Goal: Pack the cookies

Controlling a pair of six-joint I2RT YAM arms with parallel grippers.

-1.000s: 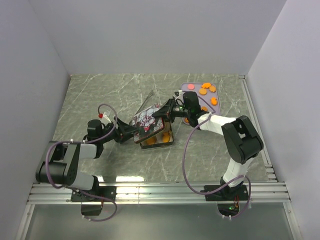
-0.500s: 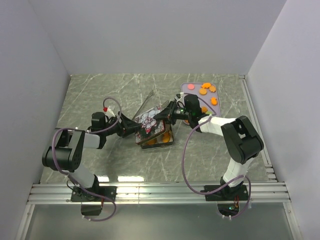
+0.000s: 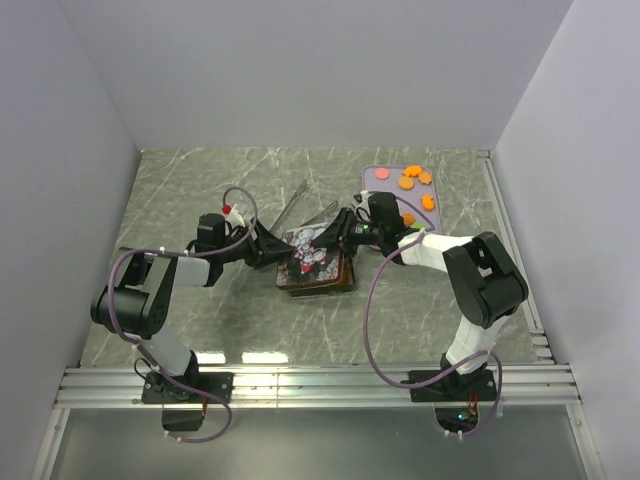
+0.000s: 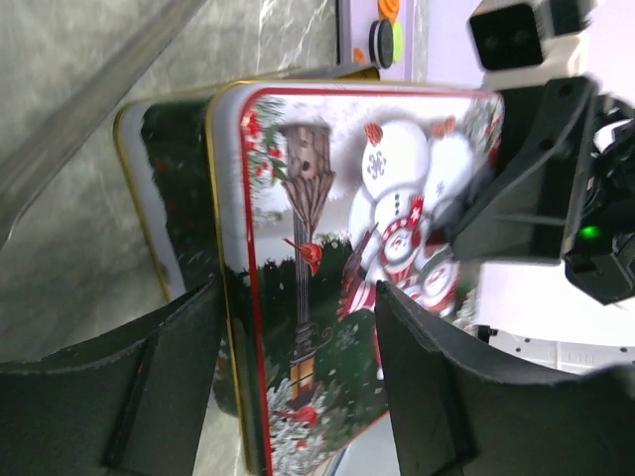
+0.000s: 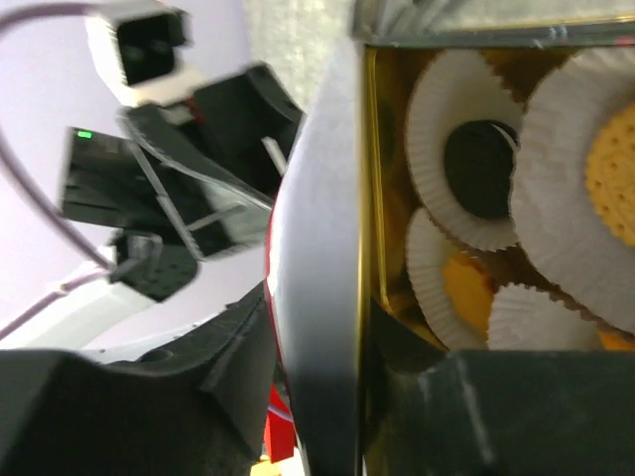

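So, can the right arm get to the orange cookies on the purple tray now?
Probably yes, once freed. The right gripper has the edge of the tin lid between its fingers. The orange cookies lie uncovered on the purple tray, just beyond that gripper, with nothing between.

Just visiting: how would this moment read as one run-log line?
step: lid over tin | left end effector: open at lid | right end effector: straddles lid, grip unclear | cookies: some in tin, more on tray
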